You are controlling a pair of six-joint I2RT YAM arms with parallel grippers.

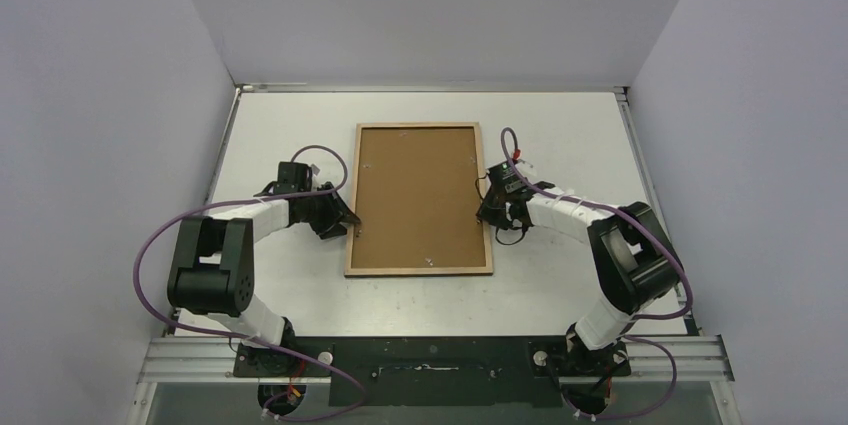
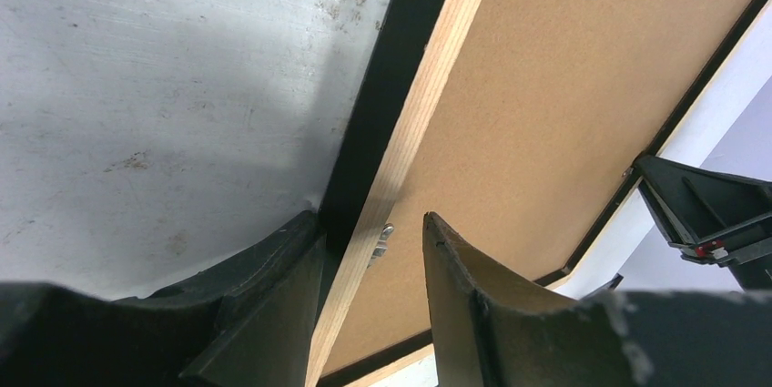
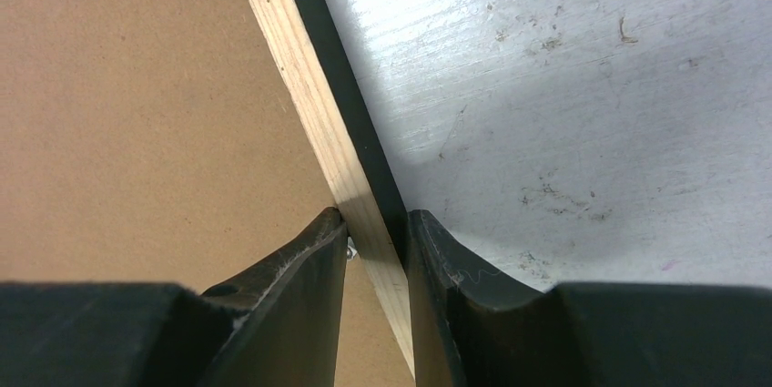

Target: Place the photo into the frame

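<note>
Frame (image 1: 419, 269) lies face down, wood back up, flat on the table (image 1: 560, 145) as far as I can tell. Its long axis runs straight away from the arm bases. Board (image 1: 418, 195) sits inside the rim. Photo isn't visible in any view: could be under the board, can't tell.

Arms are on opposite long sides of the frame, each about mid-length, slightly toward its near end.
- Right gripper (image 3: 375, 214): on the frame's right rim. Jaws narrow and pinched on it, one finger on the board side, one on the black outer edge. That's a grip.
- Left gripper (image 2: 373, 223): straddles the frame's left rim, jaws about half wide. Outer finger is against the black edge; inner finger hangs over the board with a visible gap to the wood. A small metal tab (image 2: 385, 239) sits in that gap. Around the rim, not clamped.

Key relation: rim runs lengthwise between each pair of fingers, so closing squeezes across it. Neither arm is nearer.

My read: left has to close before any two-arm lift or flip. Risk is that finger landing on the tab.
</note>
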